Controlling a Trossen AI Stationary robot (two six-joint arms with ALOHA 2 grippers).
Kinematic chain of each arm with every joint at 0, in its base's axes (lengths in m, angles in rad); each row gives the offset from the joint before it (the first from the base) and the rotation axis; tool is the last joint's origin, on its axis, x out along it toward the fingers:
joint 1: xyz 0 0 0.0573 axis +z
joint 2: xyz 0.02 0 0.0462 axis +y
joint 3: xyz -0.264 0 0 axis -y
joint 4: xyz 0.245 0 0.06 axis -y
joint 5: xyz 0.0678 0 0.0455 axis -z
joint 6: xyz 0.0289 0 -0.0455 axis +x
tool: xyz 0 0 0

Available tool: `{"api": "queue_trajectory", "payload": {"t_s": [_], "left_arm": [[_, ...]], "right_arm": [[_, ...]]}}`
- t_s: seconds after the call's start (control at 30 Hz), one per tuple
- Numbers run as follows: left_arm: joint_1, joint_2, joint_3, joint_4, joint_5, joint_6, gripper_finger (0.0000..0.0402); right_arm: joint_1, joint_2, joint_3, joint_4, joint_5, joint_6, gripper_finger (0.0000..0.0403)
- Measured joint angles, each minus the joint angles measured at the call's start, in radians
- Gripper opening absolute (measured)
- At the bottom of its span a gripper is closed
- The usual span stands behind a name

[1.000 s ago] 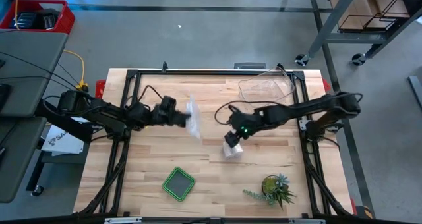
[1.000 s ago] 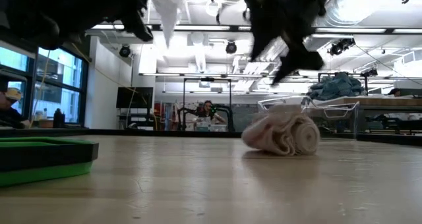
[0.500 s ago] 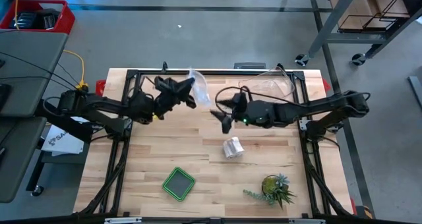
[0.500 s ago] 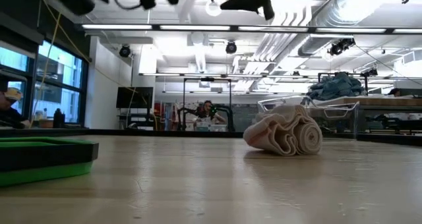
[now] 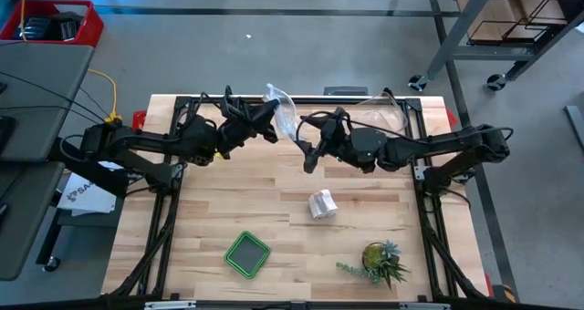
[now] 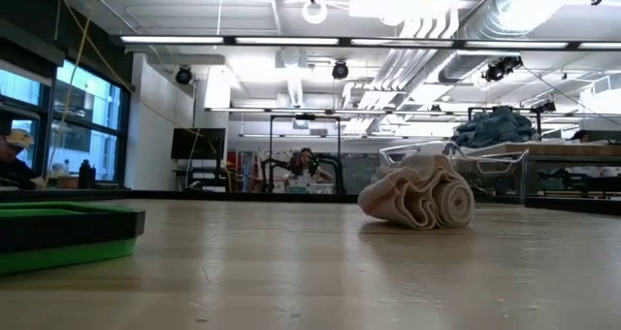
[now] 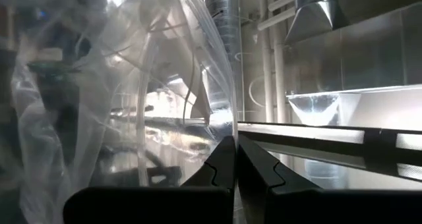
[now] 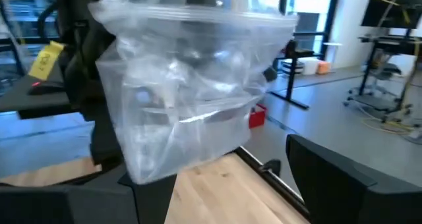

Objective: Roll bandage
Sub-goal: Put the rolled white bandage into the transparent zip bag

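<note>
I find the bandage (image 5: 321, 203) lying rolled mid-table, well below my right gripper (image 5: 307, 151), which hangs wide and nearer, while my left gripper (image 5: 271, 128) pinches the plastic bag (image 5: 281, 114).

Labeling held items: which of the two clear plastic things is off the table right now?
The crinkly clear plastic bag, pinched in the left gripper's shut fingers and hanging in the air. The clear plastic tub sits on the table's far right corner.
</note>
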Motion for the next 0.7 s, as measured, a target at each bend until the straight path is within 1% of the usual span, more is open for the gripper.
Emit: {"api": "queue_trajectory", "payload": {"t_s": [0.2,0.3,0.37,0.4,0.43,0.5,0.53,0.63,0.7], "left_arm": [[-0.001,0.0,0.004,-0.017,-0.025,0.011,0.0],[-0.001,0.0,0.004,-0.039,-0.025,0.009,0.0],[-0.001,0.001,0.004,-0.041,-0.026,0.006,0.0],[-0.001,0.001,0.004,-0.042,-0.026,0.003,0.0],[-0.001,0.0,0.004,-0.04,-0.024,0.004,0.0],[0.007,0.001,0.003,-0.017,-0.025,0.023,0.0],[0.012,-0.001,0.003,-0.007,-0.02,0.039,0.0],[0.036,-0.013,0.003,0.015,0.02,0.083,0.0],[0.052,-0.021,-0.003,0.025,0.038,0.079,0.0]], "right_arm": [[-0.001,0.01,0.008,0.018,-0.06,0.006,0.0265],[0.003,0.028,0.012,0.044,-0.065,0.011,0.0242],[0.009,0.035,0.027,0.044,-0.056,0.035,0.0202],[0.011,0.043,0.037,0.041,-0.052,0.058,0.0172],[0.014,0.046,0.049,0.033,-0.045,0.078,0.0133],[0.026,0.047,0.066,-0.038,-0.014,0.111,0.0048],[0.03,0.048,0.079,-0.081,-0.004,0.117,0.0025],[0.043,0.044,0.111,-0.215,0.041,0.169,0.0014],[0.044,0.042,0.129,-0.296,0.047,0.189,0.0004]]}}
